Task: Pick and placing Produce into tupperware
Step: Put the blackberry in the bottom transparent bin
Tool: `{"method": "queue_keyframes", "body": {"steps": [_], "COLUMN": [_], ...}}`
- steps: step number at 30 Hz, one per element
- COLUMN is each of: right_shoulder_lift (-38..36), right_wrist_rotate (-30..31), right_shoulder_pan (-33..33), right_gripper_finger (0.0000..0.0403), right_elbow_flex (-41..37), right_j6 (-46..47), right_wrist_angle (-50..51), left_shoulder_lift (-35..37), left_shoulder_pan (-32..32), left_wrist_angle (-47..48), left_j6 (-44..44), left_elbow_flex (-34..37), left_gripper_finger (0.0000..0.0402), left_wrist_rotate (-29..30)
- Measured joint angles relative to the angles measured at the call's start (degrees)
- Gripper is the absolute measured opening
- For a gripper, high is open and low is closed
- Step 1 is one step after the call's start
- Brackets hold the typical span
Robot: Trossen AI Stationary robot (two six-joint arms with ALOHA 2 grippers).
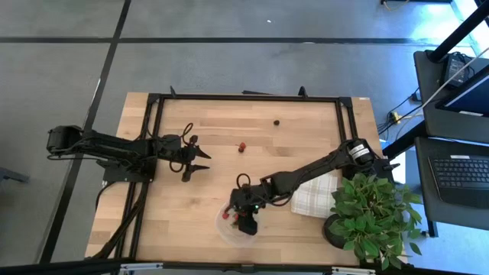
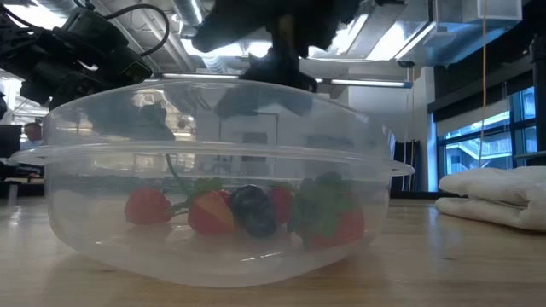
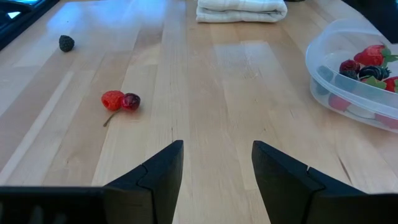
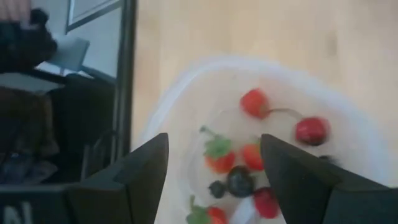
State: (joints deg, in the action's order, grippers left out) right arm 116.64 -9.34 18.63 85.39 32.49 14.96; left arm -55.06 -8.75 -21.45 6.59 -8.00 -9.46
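Observation:
The tupperware [image 1: 229,229] is a round clear container near the table's near edge; in the low view the tupperware [image 2: 217,213] holds several red, dark and green-topped pieces. A red raspberry, a dark red cherry and a dark berry [image 1: 276,120] lie on the bare wood farther back. My right gripper [image 1: 245,220] hangs open over the tupperware, and its wrist view shows the right gripper [image 4: 214,171] empty above the produce inside [image 4: 239,165]. My left gripper [image 1: 197,161] is open and empty, left of the raspberry and cherry; in its wrist view the left gripper [image 3: 217,168] faces the raspberry and cherry.
A folded white checked cloth [image 1: 315,195] lies right of the tupperware, under the right arm. A leafy potted plant [image 1: 374,214] stands at the near right corner. A black frame [image 1: 244,98] borders the table's far and side edges. Bare wood spans the table's middle.

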Motion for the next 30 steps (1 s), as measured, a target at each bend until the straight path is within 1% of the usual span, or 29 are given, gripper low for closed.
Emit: {"method": "queue_keyframes", "body": {"steps": [6, 9, 12, 14, 22, 25, 30], "right_shoulder_lift": [0.0, 0.0, 0.0, 0.0, 0.0, -0.2, -1.5], "right_wrist_rotate": [0.7, 0.8, 1.2, 2.7, 12.4, 13.2, 13.5], "right_shoulder_pan": [-4.0, -6.0, -8.3, -9.9, -16.1, -18.0, -21.2], "right_gripper_finger": [0.0255, 0.0255, 0.0255, 0.0255, 0.0255, 0.0255, 0.0255], "right_elbow_flex": [7.2, 9.7, 10.8, 11.1, 10.8, 10.7, 10.7], "right_j6": [-1.3, -1.3, -0.9, -0.8, -1.4, -3.1, -7.3], "right_wrist_angle": [11.7, 18.4, 22.6, 26.4, 42.4, 45.2, 45.7], "left_shoulder_lift": [0.0, 0.0, 0.0, 0.0, 0.0, 0.0, 0.0], "left_shoulder_pan": [0.0, 0.0, 0.0, 0.0, 0.0, 0.0, 0.0], "left_wrist_angle": [0.0, 0.0, 0.0, 0.0, 0.0, 0.4, 3.1], "left_j6": [-0.1, -0.1, -0.1, -0.1, -0.5, -0.5, -0.6], "left_elbow_flex": [0.0, 0.0, 0.0, 0.0, 0.0, 0.0, 0.0], "left_gripper_finger": [0.0185, 0.0185, 0.0185, 0.0185, 0.0185, 0.0185, 0.0185], "left_wrist_rotate": [0.0, 0.0, 0.0, 0.0, 0.0, 0.0, 0.0]}}
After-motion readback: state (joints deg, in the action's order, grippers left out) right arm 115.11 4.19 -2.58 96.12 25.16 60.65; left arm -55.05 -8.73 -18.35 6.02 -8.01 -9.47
